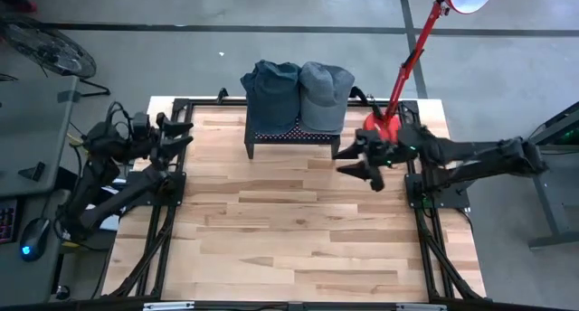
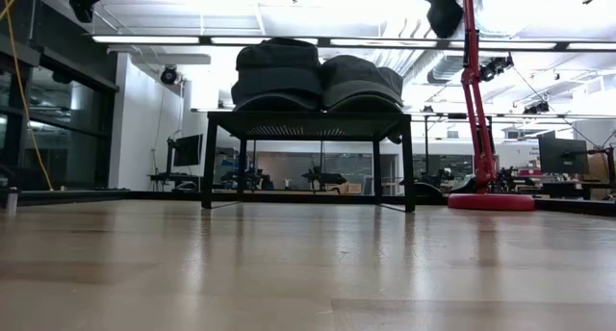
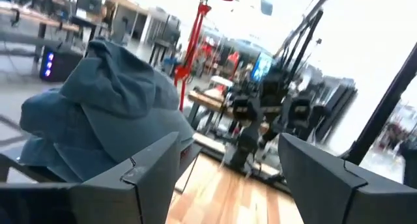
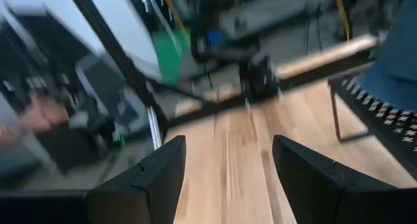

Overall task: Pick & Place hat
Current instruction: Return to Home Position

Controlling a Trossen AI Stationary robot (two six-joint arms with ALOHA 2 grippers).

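Two hats sit side by side on top of a black stand [image 1: 291, 135] at the table's far middle: a dark blue hat [image 1: 271, 92] on the left and a grey hat [image 1: 326, 92] on the right. In the low view both the blue hat [image 2: 277, 76] and the grey hat [image 2: 361, 81] rest on the stand's top. My left gripper [image 1: 185, 136] is open at the table's left edge, left of the stand, with the blue hat [image 3: 98, 113] ahead of it. My right gripper [image 1: 349, 161] is open, just right of the stand's near right leg.
A red desk lamp stands with its base [image 1: 380, 124] on the table's far right corner, close behind my right arm, and its post [image 2: 474, 100] rises beside the stand. Bare wooden table [image 1: 289, 230] stretches from the stand to the near edge.
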